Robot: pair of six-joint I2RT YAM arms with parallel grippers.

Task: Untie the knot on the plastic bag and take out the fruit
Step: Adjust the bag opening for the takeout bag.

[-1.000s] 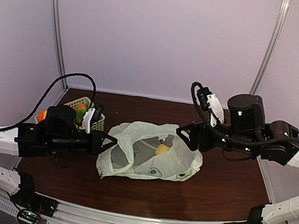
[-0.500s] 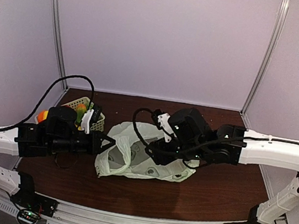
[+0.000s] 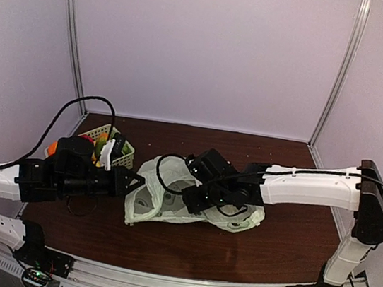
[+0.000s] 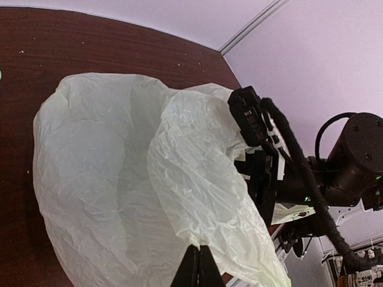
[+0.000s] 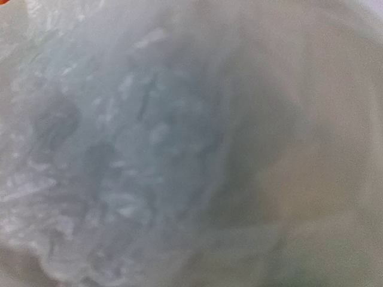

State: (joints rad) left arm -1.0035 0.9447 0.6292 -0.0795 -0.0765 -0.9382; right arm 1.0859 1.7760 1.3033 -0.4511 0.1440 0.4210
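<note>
The plastic bag [image 3: 237, 216] lies crumpled at the table's middle with its mouth open toward the left. No knot shows. My left gripper [image 3: 132, 178] is shut on the bag's left rim and holds it up; in the left wrist view the closed tips [image 4: 199, 250] pinch a fold of the bag [image 4: 114, 179]. My right gripper [image 3: 189, 199] reaches into the bag's mouth, its fingers hidden by plastic. The right wrist view shows only blurred bag film [image 5: 149, 149], with no fingers and no fruit. No fruit shows inside the bag.
A pale green slotted basket [image 3: 99, 132] stands at the back left behind my left arm, with orange [image 3: 53, 147] and green pieces in and beside it. The right arm [image 4: 269, 161] stretches across the bag from the right.
My right arm has swung in from the right of the bag and pushed its gripper into the bag's mouth. The yellow fruit seen in the bag earlier is now hidden. The left gripper keeps its hold.
</note>
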